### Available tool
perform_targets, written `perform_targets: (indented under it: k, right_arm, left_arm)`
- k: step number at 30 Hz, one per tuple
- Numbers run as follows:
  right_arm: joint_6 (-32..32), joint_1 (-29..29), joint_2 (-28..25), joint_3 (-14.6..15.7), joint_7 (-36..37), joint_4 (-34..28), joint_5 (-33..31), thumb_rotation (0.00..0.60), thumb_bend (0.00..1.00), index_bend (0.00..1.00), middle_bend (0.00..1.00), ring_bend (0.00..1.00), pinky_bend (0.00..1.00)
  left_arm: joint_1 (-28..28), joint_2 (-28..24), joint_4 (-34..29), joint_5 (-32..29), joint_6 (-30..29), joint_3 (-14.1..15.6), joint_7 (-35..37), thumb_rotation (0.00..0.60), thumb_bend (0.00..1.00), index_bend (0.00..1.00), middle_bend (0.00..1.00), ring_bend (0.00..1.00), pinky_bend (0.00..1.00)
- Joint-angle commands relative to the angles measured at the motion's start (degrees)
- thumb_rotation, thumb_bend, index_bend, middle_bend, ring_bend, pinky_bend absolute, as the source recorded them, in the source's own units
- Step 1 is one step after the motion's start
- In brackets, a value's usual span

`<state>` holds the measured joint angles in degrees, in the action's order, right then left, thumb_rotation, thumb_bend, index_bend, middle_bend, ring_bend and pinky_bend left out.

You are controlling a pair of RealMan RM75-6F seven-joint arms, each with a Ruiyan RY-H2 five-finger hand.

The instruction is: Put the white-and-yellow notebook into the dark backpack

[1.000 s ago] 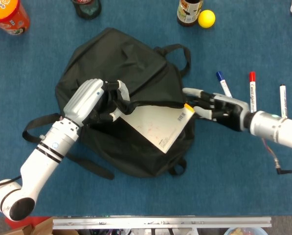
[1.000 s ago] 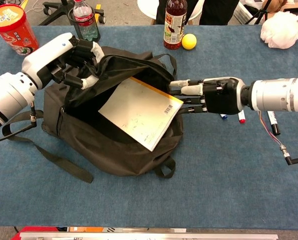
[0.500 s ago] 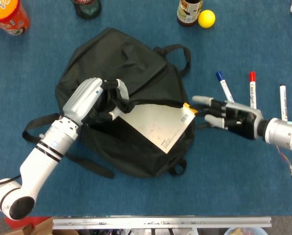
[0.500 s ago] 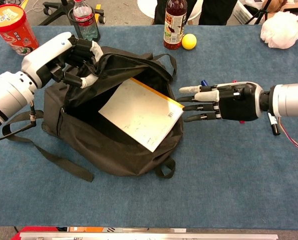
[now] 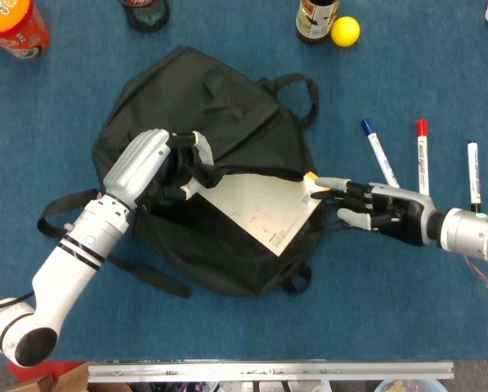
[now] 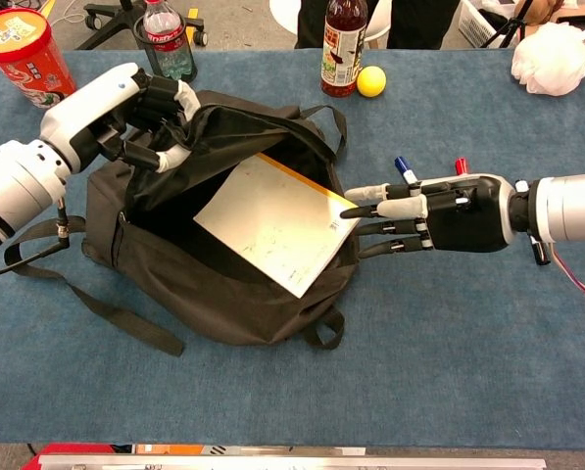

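Readable writing: none legible. The white-and-yellow notebook [image 6: 277, 221] shows a barcode patch near its right corner; the orange canister [image 6: 24, 56] at 10 o'clock carries print too small to read.

Dark backpack [image 6: 223, 284] lies mid-desk [image 6: 449, 352], mouth open. The notebook sits tilted in the opening, lower part inside, right corner projecting past the rim at 3 o'clock.

Left hand [image 6: 150, 122]: fingers curled around the upper edge of the backpack opening at 10 o'clock, holding the flap raised.

Right hand [image 6: 439, 211]: fingers [image 5: 333, 183] extended and slightly spread, holding nothing. Uppermost fingertip touches the notebook's right corner; the lower fingers lie against the backpack side.

Three markers [image 5: 419, 151] lie on the desk at 2 o'clock, behind the right hand. Bottle [image 6: 343, 49] and yellow ball [image 6: 371, 81] stand at 12 o'clock.
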<state>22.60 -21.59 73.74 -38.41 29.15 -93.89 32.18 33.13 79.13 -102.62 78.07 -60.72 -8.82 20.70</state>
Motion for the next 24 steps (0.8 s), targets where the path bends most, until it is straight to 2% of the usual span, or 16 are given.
perform_targets:
  k: [1,8,20,24]
  right_arm:
    - [-0.3,0.0,-0.3,0.5,-0.3,-0.2,-0.1,0.6,0.52,0.0,0.07,0.0,0.15]
    - [-3.1,-3.4,1.6,3.2,0.7,1.9,0.4,0.6,0.52,0.0,0.07,0.0,0.15]
    - [-8.7,-10.0,8.3,4.1,1.7,6.0,1.2,0.6,0.52,0.0,0.1,0.0,0.15]
    - [-8.5,-10.8,9.0,4.2,2.2,6.5,1.2,0.6,0.52,0.0,0.1,0.0,0.16]
  left_arm:
    - [0.0,0.0,0.0,0.0,0.0,0.0,0.0,0.6,0.44,0.58,0.6,0.61,0.77]
    - [-0.1,0.0,-0.2,0.0,0.0,0.1,-0.2,0.6,0.44,0.58,0.59,0.61,0.77]
    - [-0.3,-0.3,-0.8,0.2,-0.1,0.3,-0.5,0.6,0.44,0.58,0.59,0.61,0.77]
    - [-0.4,-0.5,-0.8,0.1,-0.1,0.3,-0.5,0.6,0.44,0.58,0.59,0.61,0.77]
